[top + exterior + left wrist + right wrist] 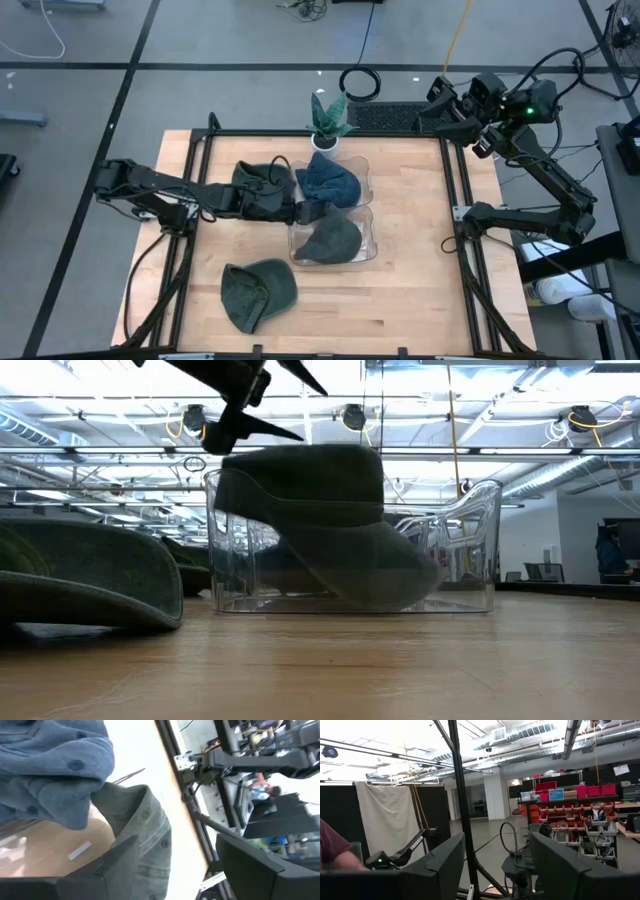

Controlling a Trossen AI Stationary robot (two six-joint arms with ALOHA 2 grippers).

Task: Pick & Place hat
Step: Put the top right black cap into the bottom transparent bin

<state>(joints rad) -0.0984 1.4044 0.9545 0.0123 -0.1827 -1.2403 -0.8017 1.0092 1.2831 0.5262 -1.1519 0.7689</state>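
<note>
A: Where does the left gripper (308,212) sit against the clear bin (367,250)?
B: At the bin's left wall, reaching in over the rim from the left arm's side of the table. Its fingers (117,855) are spread apart, both above the grey-green hat (330,238), with nothing pinched between them.
A: So where is that hat?
B: Inside the bin, in the half nearer the front edge of the table. In the low view its brim (300,495) hangs over the bin's rim, just under the fingers.
A: What else is in the bin?
B: A blue hat (328,182) fills the far half, touching the grey-green one.
A: And outside it?
B: A dark hat (262,185) lies just left of the bin under the arm, and a green hat (258,292) lies toward the front-left, apart from the bin.
A: The right gripper (447,98)?
B: Parked well off behind the bin's right side, past the table's back corner, jaws apart and empty.
</note>
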